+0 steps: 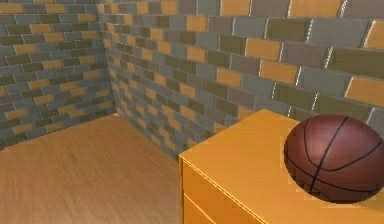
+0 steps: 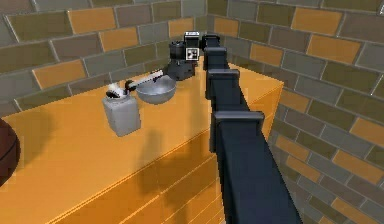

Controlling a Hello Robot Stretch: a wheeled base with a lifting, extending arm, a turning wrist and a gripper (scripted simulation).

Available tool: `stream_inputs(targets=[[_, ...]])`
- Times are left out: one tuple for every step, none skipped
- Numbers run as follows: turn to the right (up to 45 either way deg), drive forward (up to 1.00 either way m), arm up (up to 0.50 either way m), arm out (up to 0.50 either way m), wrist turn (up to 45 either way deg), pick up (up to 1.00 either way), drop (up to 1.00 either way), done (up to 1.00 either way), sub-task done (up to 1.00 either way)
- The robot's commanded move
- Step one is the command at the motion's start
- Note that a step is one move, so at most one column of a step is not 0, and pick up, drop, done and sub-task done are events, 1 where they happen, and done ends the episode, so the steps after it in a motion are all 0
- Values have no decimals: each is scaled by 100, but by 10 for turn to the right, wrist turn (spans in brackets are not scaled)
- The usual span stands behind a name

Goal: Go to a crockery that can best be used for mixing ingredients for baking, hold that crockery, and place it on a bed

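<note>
The jaws are being carried at the far end of the arm (image 2: 236,130), which is being stretched out over an orange worktop (image 2: 80,165). Their dark body is being shown just beside a grey bowl (image 2: 157,92) - whether anything is being held by them cannot be told, nor whether the bowl is being touched. The bowl is being borne by the worktop, near its far end, close to a brick wall (image 2: 60,45). A grey lidded jug (image 2: 123,113) is being borne upright just beside the bowl. Well apart from both, a basketball (image 1: 335,158) is being borne at the other end - it is being cut off by the arm side view's left edge. In the forward view a wooden floor (image 1: 80,170) is being shown below the worktop.
</note>
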Motion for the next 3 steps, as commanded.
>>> stream_inputs(targets=[[0, 0, 0, 0, 180, 0, 0, 0, 0], [0, 0, -4, 0, 0, 0, 0, 0, 0], [0, 0, 0, 0, 0, 100, 0, 0, 0]])
